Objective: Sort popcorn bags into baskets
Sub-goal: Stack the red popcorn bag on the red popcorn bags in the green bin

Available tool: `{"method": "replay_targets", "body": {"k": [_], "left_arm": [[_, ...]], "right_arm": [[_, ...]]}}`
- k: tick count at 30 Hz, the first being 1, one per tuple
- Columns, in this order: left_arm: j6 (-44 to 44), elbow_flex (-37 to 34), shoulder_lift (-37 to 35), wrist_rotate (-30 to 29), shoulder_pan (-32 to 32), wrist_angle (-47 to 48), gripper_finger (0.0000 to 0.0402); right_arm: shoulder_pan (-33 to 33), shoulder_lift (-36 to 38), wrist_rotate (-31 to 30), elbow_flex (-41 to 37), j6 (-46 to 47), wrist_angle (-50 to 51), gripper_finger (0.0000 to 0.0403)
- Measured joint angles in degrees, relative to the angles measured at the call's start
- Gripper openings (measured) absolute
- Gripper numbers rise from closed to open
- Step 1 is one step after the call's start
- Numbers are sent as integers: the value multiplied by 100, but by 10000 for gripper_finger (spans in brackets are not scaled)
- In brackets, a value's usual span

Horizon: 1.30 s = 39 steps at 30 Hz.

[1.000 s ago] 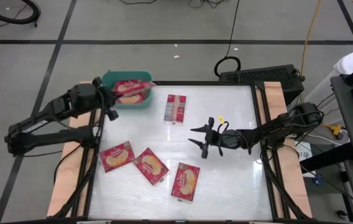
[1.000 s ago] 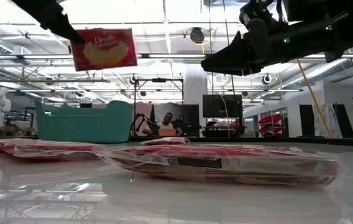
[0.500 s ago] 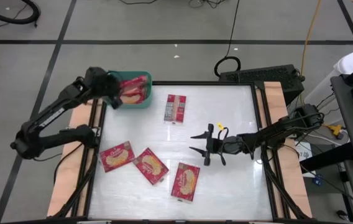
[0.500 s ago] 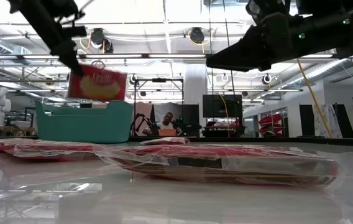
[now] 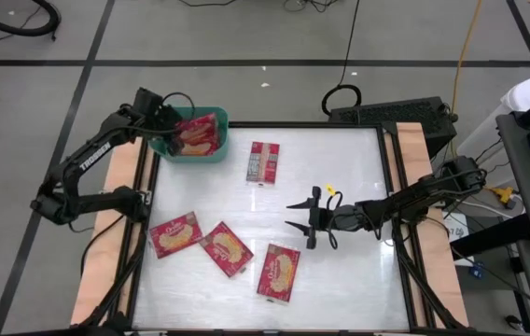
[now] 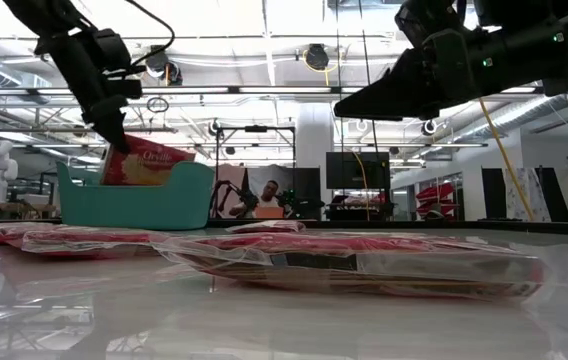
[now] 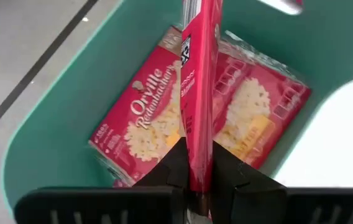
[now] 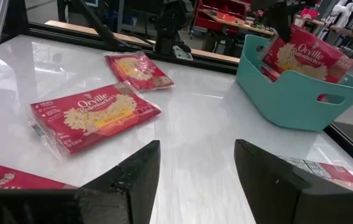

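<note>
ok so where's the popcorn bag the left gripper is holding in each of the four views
High view: held popcorn bag at upper left, over the teal basket.
Low view: it leans tilted out of the basket, at left, below the left gripper.
Left wrist view: seen edge-on, centre, clamped between the fingers.
Right wrist view: upper right, sticking up from the basket.
Shared landmark: the teal basket.

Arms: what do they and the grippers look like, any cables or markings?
Both arms are black, slim-linked. The left arm carries white lettering on its long link and a thin black cable looping near the left gripper. The right gripper has two pointed black fingers with a small yellow tag behind them.
</note>
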<state>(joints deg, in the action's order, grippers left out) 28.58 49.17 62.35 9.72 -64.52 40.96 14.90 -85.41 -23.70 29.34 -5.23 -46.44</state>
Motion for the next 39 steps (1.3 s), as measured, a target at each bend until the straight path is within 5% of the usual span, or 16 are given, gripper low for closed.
{"method": "replay_targets", "body": {"k": [14, 27, 39], "left_arm": [[-537, 0, 246, 54, -333, -88, 42], [-1145, -2, 726, -1138, -11, -791, 171], [-965, -2, 778, -1792, 72, -1735, 177]], "right_arm": [[0, 1, 0, 0, 4, -3, 200], [0, 0, 60, 0, 4, -5, 200], [13, 0, 157, 0, 46, -17, 200]]}}
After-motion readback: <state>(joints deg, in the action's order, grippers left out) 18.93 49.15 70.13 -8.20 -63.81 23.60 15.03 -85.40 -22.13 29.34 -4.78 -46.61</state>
